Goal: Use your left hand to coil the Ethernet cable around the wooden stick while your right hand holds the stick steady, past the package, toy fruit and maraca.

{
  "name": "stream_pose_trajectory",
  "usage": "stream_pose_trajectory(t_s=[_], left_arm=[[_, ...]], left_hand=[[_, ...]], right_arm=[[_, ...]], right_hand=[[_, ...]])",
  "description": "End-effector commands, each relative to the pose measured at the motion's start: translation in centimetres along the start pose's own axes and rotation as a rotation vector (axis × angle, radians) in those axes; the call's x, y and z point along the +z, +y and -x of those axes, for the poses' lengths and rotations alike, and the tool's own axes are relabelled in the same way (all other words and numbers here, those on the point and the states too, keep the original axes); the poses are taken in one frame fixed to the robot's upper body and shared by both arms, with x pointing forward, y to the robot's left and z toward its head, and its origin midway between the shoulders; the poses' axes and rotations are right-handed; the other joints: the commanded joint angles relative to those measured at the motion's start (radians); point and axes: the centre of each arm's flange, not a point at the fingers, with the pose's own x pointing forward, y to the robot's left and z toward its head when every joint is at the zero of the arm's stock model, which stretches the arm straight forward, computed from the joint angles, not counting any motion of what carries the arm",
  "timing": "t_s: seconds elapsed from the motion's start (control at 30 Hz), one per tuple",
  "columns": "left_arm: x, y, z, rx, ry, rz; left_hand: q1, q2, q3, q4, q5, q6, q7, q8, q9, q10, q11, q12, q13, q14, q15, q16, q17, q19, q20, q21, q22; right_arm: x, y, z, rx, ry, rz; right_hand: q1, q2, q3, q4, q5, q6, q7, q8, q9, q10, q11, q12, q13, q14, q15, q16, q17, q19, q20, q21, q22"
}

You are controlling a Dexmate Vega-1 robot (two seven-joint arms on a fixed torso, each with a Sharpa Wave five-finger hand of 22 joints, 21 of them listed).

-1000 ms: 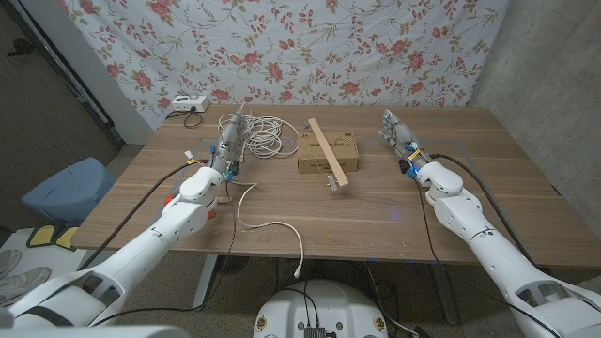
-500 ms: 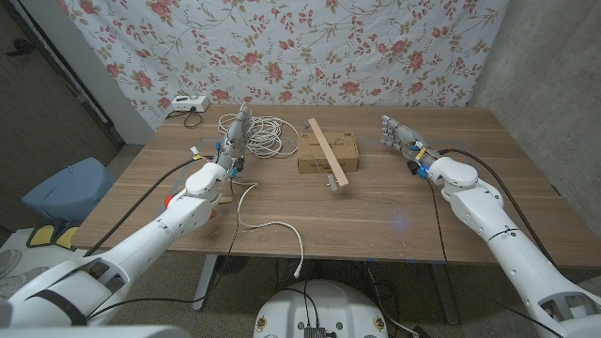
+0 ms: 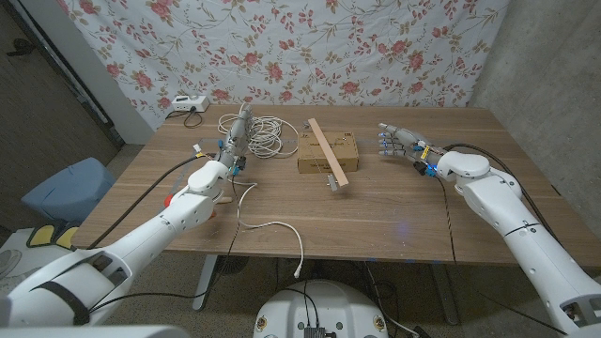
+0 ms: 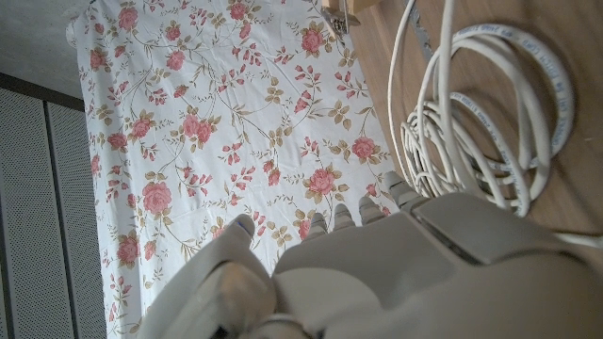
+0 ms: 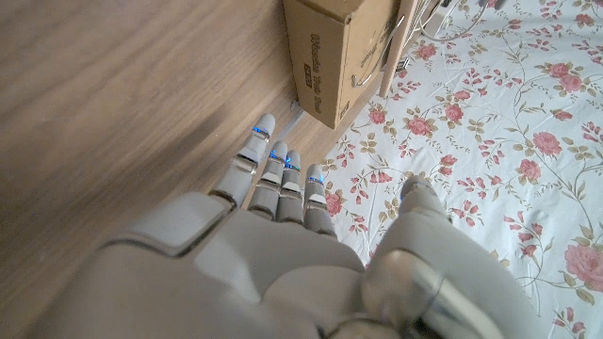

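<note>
The wooden stick (image 3: 330, 155) lies slantwise across a cardboard box (image 3: 328, 153) at mid-counter, its long axis running from the far end, near the floral backdrop (image 3: 310, 47), toward the robot; its near end overhangs the box edge just above the counter (image 3: 376, 216). The Ethernet cable (image 3: 263, 136) sits as a loose coil on the far left of the box, with a free tail (image 3: 272, 225) trailing toward the robot's side of the counter.

The right hand (image 3: 399, 141) hovers to the right of the stick, fingers (image 5: 273, 174) extended and slightly apart, pointing leftward at the box and gripping nothing. In the right wrist view the box corner and the stick (image 5: 407, 28) lie straight ahead of the fingertips, apart from them.

The left hand (image 3: 237, 134) stands at the near edge of the coil with its fingers reaching away from the robot; the left wrist view shows cable loops (image 4: 490, 122) just beyond the fingertips (image 4: 353, 215), but no strand is pinched.

Judged from this layout, the right hand is the nearer to the stick and must travel leftward, meeting the stick roughly crosswise to its long axis; a grasp near the overhanging end appears most accessible.
</note>
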Motion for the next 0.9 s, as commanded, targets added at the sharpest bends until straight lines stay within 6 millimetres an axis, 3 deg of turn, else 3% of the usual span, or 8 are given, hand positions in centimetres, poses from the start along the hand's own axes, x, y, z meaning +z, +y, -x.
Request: stream_pose_trajectory(t_s=[0.03,0.37,0.9], left_arm=[[0.0,0.0,-0.3,-0.015,-0.003,-0.005],[0.0,0.1,-0.2,-0.022,-0.007,-0.001],[0.0,0.2,0.4,-0.017,-0.009,0.000]], left_hand=[[0.012,0.008,0.003,-0.002,0.007,-0.200,0.002,0.004,0.003,-0.229,0.003,0.006,0.004,-0.204,0.003,0.008,0.003,-0.115,0.002,0.001,0.005],[0.012,0.009,0.003,-0.002,0.007,-0.199,0.002,0.004,0.003,-0.227,0.006,0.006,0.005,-0.202,0.004,0.009,0.003,-0.114,0.003,0.000,0.005],[0.013,0.009,0.002,-0.002,0.007,-0.202,0.006,0.003,0.003,-0.230,0.007,0.005,0.005,-0.205,0.004,0.007,0.003,-0.114,0.003,-0.003,0.005]], right_arm=[[0.7,0.8,1.2,0.117,0.159,0.050],[1.3,1.4,1.4,0.242,0.253,0.055],[2.7,2.8,1.1,0.393,0.311,0.078]], right_hand=[[0.005,-0.007,-0.001,-0.006,-0.004,0.027,0.017,0.008,0.004,0.025,0.003,0.011,0.005,0.036,0.004,0.015,0.005,0.027,0.001,0.011,0.004],[0.015,-0.009,0.000,-0.012,-0.004,0.026,0.032,0.003,0.006,0.025,0.008,0.011,0.008,0.048,0.007,0.015,0.006,0.052,-0.006,0.018,0.005],[0.030,-0.014,-0.007,-0.017,-0.002,0.117,0.059,0.018,0.014,0.117,0.029,0.053,0.018,0.154,0.017,0.039,0.018,0.137,0.011,0.045,0.006]])
